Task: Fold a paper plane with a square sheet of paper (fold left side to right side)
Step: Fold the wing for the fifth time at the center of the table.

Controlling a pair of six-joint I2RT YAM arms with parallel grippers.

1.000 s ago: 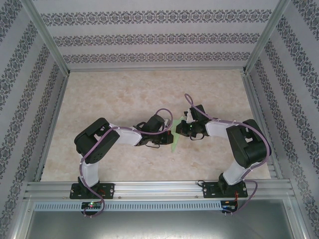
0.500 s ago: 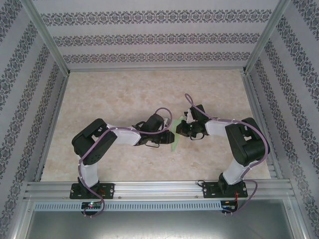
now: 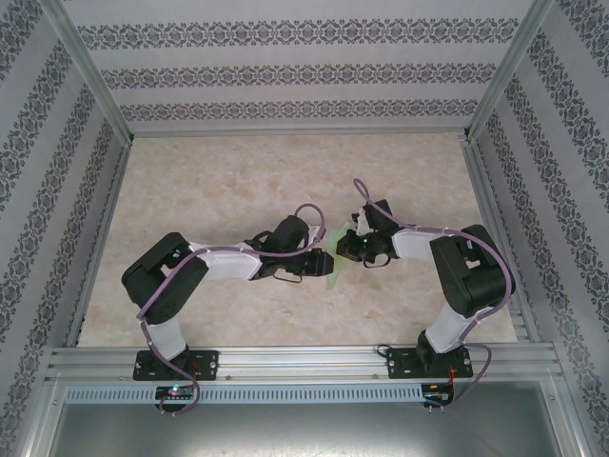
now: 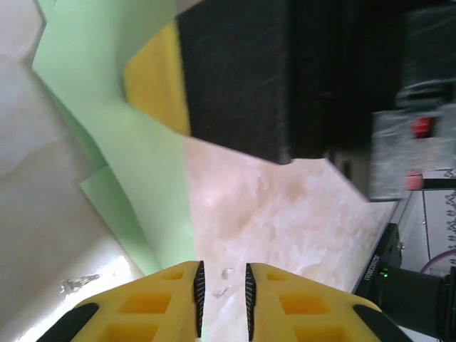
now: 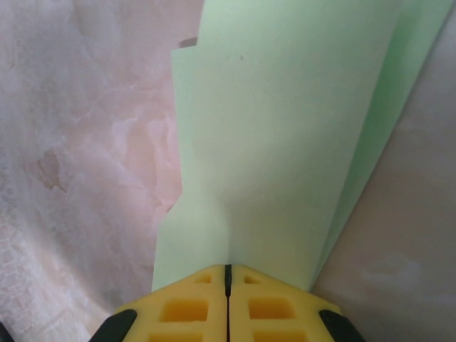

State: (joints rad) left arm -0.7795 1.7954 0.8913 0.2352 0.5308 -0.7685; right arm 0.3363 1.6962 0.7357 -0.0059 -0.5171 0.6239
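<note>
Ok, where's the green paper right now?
Mid-table in the top view, the green paper is between the left gripper and the right gripper, whose jaws are shut on its edge.

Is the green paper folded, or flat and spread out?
Folded. The paper shows overlapping layers with stepped edges in both wrist views, and the right hand is shut on it.

Marbled beige table, patterned walls (striped), aluminium rail
</note>
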